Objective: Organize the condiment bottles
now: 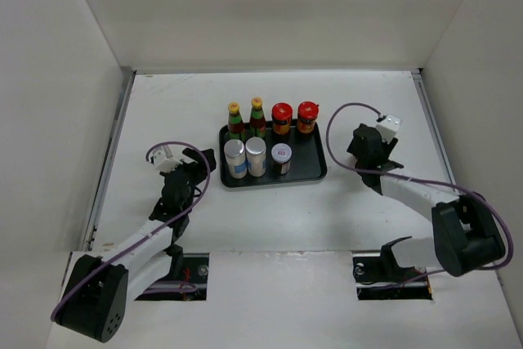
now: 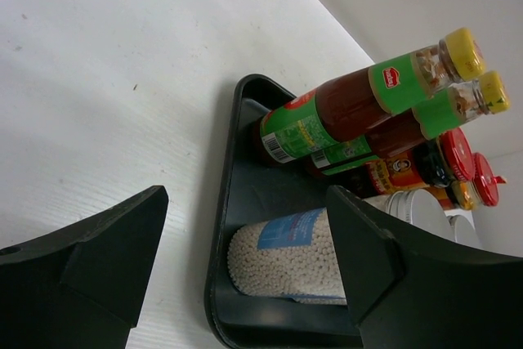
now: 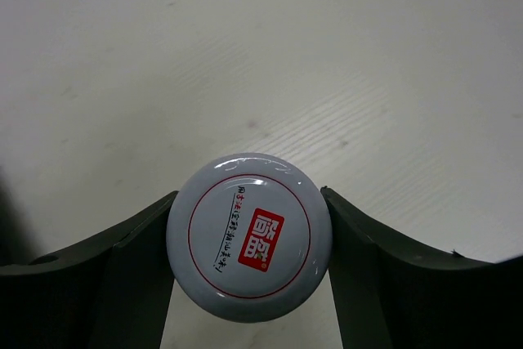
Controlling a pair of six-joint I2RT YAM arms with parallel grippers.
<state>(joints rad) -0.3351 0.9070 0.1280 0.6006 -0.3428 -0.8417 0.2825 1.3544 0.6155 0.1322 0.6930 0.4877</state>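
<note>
A black tray (image 1: pixel 315 176) holds two slim yellow-capped sauce bottles (image 1: pixel 235 120) (image 2: pixel 359 100) and two red-lidded jars (image 1: pixel 282 118) in its back row, with two grey-lidded shaker jars (image 1: pixel 256 155) and a darker, white-lidded jar in front. My left gripper (image 1: pixel 203 163) (image 2: pixel 245 210) stands open at the tray's left corner, facing a shaker of white beads (image 2: pixel 286 259) and holding nothing. Right of the tray, my right gripper (image 1: pixel 365 146) (image 3: pixel 249 226) points more sideways than down. Its fingers (image 3: pixel 372 259) press both sides of another jar's round white lid (image 3: pixel 249 202). That jar is hidden in the top view.
White walls box in the table on the left, back and right. The tray's raised rim (image 2: pixel 216 284) lies between my left fingers. A purple cable (image 1: pixel 343 120) loops above the right arm, close to the tray's right end.
</note>
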